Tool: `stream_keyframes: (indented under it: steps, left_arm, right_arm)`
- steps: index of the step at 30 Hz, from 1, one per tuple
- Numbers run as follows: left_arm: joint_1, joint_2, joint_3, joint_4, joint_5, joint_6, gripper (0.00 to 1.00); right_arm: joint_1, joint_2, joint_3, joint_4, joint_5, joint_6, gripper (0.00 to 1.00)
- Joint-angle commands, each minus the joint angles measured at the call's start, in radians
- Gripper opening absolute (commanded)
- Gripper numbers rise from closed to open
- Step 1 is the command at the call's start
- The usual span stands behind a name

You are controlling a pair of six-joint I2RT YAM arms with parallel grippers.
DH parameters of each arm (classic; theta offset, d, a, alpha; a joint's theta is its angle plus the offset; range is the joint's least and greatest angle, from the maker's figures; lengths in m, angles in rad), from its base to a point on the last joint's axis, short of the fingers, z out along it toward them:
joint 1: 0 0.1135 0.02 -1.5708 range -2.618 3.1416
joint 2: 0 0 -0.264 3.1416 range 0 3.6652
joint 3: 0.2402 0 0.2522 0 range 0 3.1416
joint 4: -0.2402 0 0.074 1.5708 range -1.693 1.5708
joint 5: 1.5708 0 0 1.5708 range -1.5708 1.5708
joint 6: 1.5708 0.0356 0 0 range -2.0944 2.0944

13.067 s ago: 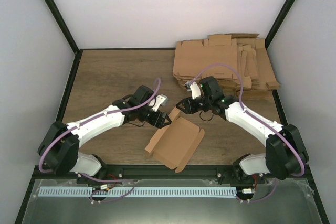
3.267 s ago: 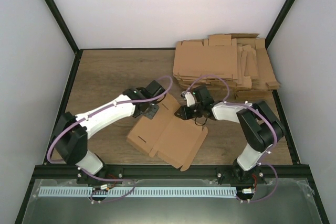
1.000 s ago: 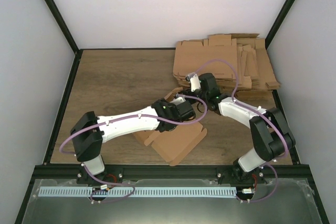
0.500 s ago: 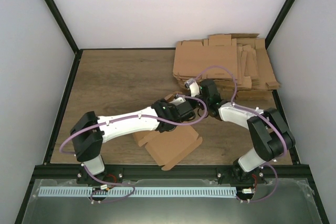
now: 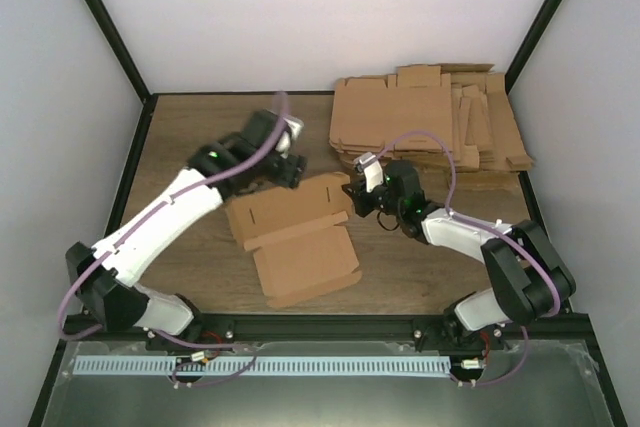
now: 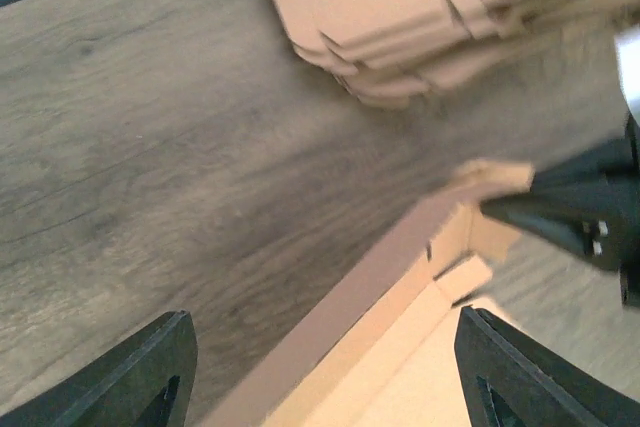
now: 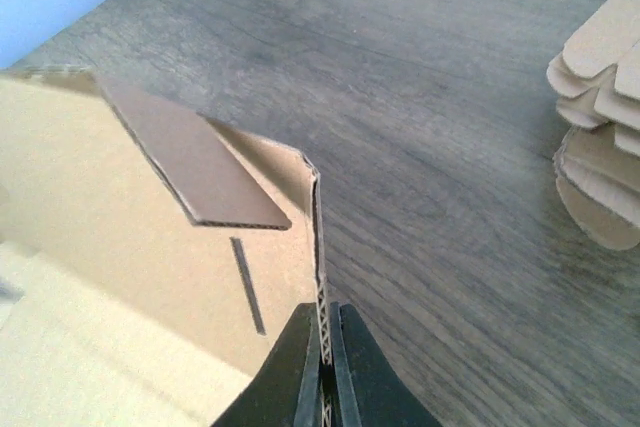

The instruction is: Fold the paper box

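The paper box [image 5: 296, 245] is one brown creased sheet lying mostly flat in the middle of the table, with its far wall and right flap raised. My right gripper [image 5: 352, 196] is shut on the upright edge of that right flap; in the right wrist view the corrugated edge [image 7: 320, 277] runs straight into the closed jaws [image 7: 323, 352]. My left gripper [image 5: 293, 171] hovers open just behind the box's far left edge, holding nothing. In the left wrist view its fingers [image 6: 150, 377] stand wide apart above the box's far wall [image 6: 390, 277].
A pile of flat brown cardboard blanks [image 5: 430, 127] sits at the back right, also seen as the stack [image 6: 440, 7] and its layered edges [image 7: 600, 147]. The right gripper's dark body [image 6: 580, 217] lies close to the left gripper. Bare wooden tabletop [image 5: 200, 137] spreads at the back left.
The left arm has pulled back from over the box to the back left, and its gripper has opened. The box has swung left and lies flatter. The right gripper has closed on the flap.
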State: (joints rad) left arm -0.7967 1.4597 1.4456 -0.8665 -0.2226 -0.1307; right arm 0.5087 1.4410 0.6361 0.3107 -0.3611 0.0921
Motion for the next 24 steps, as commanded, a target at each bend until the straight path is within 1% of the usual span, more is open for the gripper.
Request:
stream_keyframes:
  steps: [1, 4, 7, 9, 12, 14, 18, 24]
  left_arm:
    - [0.199, -0.047, -0.02, 0.048, 0.438, -0.065, 0.74]
    - [0.268, -0.033, -0.055, 0.068, 0.542, -0.07, 0.74]
    - [0.3, -0.011, -0.115, 0.091, 0.604, -0.037, 0.71]
    - [0.307, 0.003, -0.132, 0.097, 0.587, -0.008, 0.7]
    - [0.312, 0.019, -0.137, 0.102, 0.486, 0.005, 0.67]
    - [0.316, 0.023, -0.133, 0.112, 0.461, 0.004, 0.65]
    - [0.318, 0.025, -0.148, 0.14, 0.487, -0.015, 0.61]
    - [0.318, -0.003, -0.211, 0.162, 0.575, -0.022, 0.59]
  right_arm:
    - [0.025, -0.031, -0.005, 0.065, 0.069, -0.028, 0.01]
    - [0.039, -0.036, -0.005, 0.073, 0.097, -0.037, 0.01]
    - [0.05, -0.037, -0.008, 0.086, 0.112, -0.046, 0.01]
    - [0.059, -0.031, -0.008, 0.1, 0.124, -0.053, 0.01]
    - [0.079, -0.019, -0.006, 0.115, 0.161, -0.066, 0.01]
    - [0.094, -0.006, -0.004, 0.121, 0.196, -0.071, 0.01]
    - [0.125, 0.004, -0.02, 0.145, 0.27, -0.06, 0.01]
    - [0.151, 0.004, -0.073, 0.203, 0.327, -0.019, 0.01]
